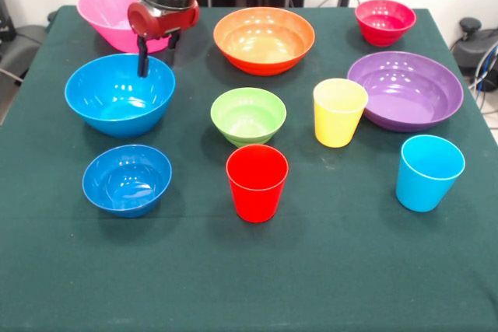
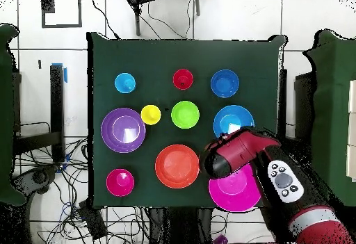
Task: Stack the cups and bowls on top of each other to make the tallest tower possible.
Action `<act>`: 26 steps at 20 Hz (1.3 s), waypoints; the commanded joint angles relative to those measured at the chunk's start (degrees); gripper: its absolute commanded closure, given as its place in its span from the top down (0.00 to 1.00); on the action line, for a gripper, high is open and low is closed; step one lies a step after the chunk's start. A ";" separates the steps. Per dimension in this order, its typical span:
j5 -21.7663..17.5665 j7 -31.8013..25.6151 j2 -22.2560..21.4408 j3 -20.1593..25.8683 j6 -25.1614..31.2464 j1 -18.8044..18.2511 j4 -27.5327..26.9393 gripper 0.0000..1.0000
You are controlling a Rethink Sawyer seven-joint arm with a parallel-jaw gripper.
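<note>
Hovering above the far rim of the large glossy blue plastic bowl (image 1: 120,95), the red and black gripper (image 1: 143,60) hangs with one dark finger (image 1: 143,57) pointing down; it is open, and nothing shows in its grasp. Just behind the gripper, in the front view, sits the large pink plastic bowl (image 1: 109,12). To its side, toward the table's middle, lies the orange plastic bowl (image 1: 264,39), and beyond that the small red bowl (image 1: 384,22) and the wide shallow purple bowl (image 1: 405,89). Nearer the camera than the gripper stand the small blue bowl (image 1: 127,179), the small green bowl (image 1: 248,115), the red plastic tumbler (image 1: 257,183), the yellow tumbler (image 1: 339,112) and the sky-blue tumbler (image 1: 429,172), each apart on the dark green tablecloth (image 1: 249,277). Nothing is stacked; no tower stands.
</note>
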 commanded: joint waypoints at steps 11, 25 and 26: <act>-6.21 7.20 3.18 -7.73 -9.43 6.76 -0.54 1.00; -3.71 5.33 3.97 -11.90 -10.94 9.20 -1.89 0.00; -2.76 3.77 3.73 -11.17 -10.53 8.41 -1.40 0.00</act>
